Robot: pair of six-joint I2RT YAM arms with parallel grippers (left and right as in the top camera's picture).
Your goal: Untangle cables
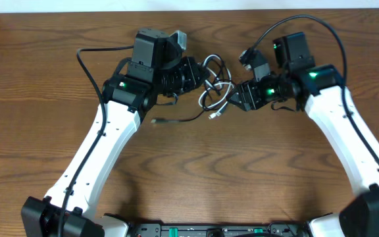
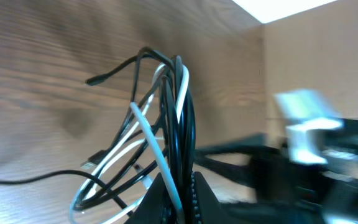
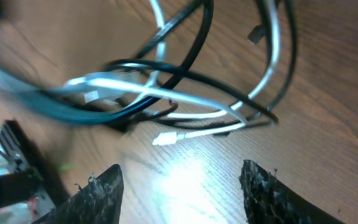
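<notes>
The white cable [image 1: 207, 100] and black cable [image 1: 183, 119] form a tangle of loops at the table's middle back, between my two grippers. My left gripper [image 1: 199, 79] is shut on the bundle. In the left wrist view its jaws [image 2: 178, 180] pinch white cable [image 2: 149, 132] and black cable [image 2: 188, 124] strands, which rise upward in loops. My right gripper [image 1: 234, 99] sits just right of the tangle, open. In the right wrist view its fingers [image 3: 101, 190] stand wide apart over bare wood, with the white cable [image 3: 166, 93], its plug [image 3: 166, 138] and the black cable [image 3: 289, 50] just ahead.
Thick black arm cables curve behind the left arm [image 1: 87, 56] and over the right arm [image 1: 308, 23]. A black cable tail ends in a plug [image 1: 156, 120] left of the tangle. The table's back edge [image 1: 189, 13] is close behind both grippers.
</notes>
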